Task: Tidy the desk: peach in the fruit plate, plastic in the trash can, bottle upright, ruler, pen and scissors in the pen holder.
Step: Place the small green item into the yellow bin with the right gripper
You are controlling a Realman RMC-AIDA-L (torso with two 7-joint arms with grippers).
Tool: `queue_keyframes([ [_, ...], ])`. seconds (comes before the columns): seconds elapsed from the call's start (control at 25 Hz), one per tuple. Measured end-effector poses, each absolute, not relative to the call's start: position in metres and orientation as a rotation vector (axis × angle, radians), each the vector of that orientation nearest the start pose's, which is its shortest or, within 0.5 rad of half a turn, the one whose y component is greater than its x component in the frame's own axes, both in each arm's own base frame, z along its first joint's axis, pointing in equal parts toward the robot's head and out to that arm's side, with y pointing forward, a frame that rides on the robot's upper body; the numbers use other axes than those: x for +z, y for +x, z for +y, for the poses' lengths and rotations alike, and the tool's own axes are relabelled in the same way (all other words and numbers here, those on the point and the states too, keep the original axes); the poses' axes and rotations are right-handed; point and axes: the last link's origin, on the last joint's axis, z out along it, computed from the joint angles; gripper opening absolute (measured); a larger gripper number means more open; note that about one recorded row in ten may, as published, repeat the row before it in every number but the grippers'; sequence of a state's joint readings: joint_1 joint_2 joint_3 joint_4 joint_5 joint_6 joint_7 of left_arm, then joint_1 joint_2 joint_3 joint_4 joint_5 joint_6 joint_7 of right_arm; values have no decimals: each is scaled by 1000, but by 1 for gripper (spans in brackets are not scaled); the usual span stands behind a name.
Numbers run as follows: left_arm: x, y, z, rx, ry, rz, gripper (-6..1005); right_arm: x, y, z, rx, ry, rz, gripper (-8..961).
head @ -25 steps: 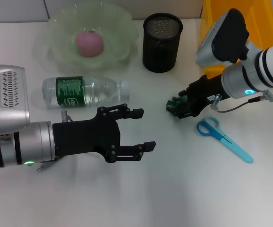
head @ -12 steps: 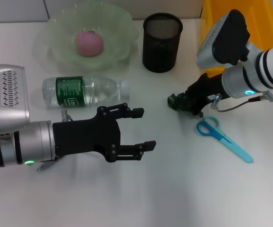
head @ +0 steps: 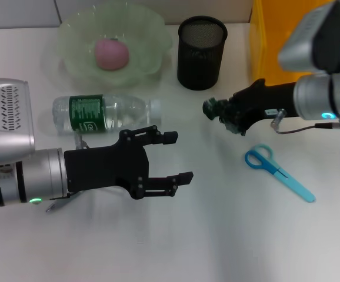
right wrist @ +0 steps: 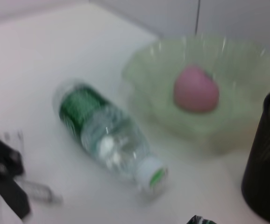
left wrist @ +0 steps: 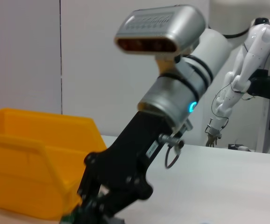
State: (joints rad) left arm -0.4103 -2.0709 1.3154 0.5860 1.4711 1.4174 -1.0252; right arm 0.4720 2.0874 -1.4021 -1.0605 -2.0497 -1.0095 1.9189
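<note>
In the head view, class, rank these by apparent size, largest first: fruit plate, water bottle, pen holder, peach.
1. Fruit plate
2. Water bottle, lying on its side
3. Pen holder
4. Peach, in the plate

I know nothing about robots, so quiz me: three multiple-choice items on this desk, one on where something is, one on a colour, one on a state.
1. Where is the peach?
A. in the green fruit plate
B. inside the pen holder
C. beside the scissors

2. What colour are the scissors' handles?
A. red
B. blue
C. yellow

3. How is the bottle?
A. upright
B. lying on its side
C. held in the jaws of the left gripper

Answers:
1 A: the pink peach sits in the fruit plate, left of the black pen holder.
2 B: the scissors on the desk near the right gripper are blue.
3 B: the bottle lies flat on the desk, while the left gripper hovers near it with jaws open and empty.
</note>
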Motion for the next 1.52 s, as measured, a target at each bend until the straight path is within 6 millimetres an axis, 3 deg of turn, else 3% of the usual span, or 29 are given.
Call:
queue_keyframes([
  [0.32, -62, -246, 294, -768, -2808, -210, 814, 6, 227, 354, 652, -2410, 604, 28],
  [0.52, -63, -246, 293, -765, -2811, -204, 814, 38, 254, 335, 995, -2161, 554, 27],
  [0.64, -63, -247, 293, -766, -2810, -206, 814, 51, 271, 328, 1083, -2030, 553, 26],
  [0.76, -63, -246, 293, -767, -2810, -207, 814, 65, 291, 331, 1101, -1895, 602, 25],
  [0.96, -63, -246, 292, -772, -2812, -205, 815, 70, 304, 344, 1070, -1806, 676, 24],
  [1.36, -63, -245, 291, -779, -2818, -214, 815, 50, 292, 383, 868, -1895, 686, 37],
  [1.52, -63, -246, 289, -784, -2819, -219, 814, 48, 291, 385, 865, -1897, 690, 172],
])
